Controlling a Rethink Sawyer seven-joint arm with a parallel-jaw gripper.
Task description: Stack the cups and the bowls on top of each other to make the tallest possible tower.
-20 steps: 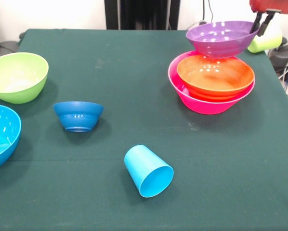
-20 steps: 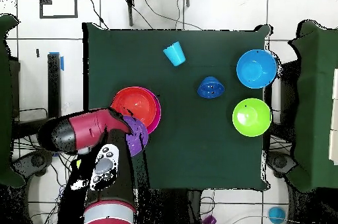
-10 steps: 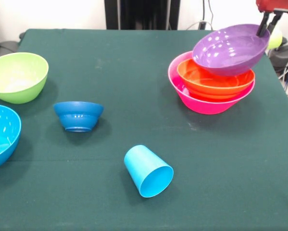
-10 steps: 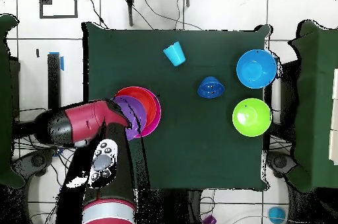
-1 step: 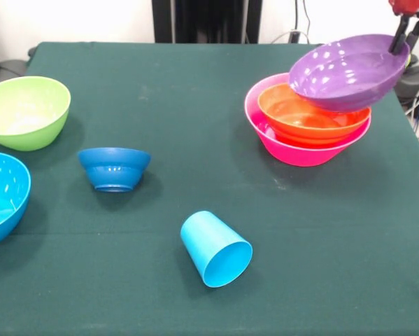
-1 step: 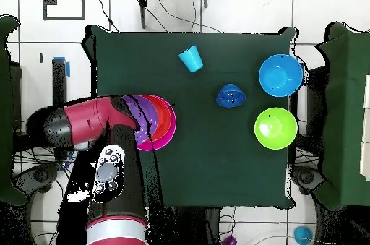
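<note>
I am pinching the far rim of the purple bowl point(image 5: 345, 72) in my gripper point(image 5: 409, 36), hanging tilted over the orange bowl point(image 5: 313, 115), judging that levelling and centring it should precede release.

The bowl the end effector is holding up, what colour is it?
Purple, glossy; clearest in the front view.

Purple bowl point(image 5: 349, 71), gripped by end effector point(image 5: 410, 31), shifted right, tilted, now hanging over orange bowl point(image 5: 308, 115).
</note>
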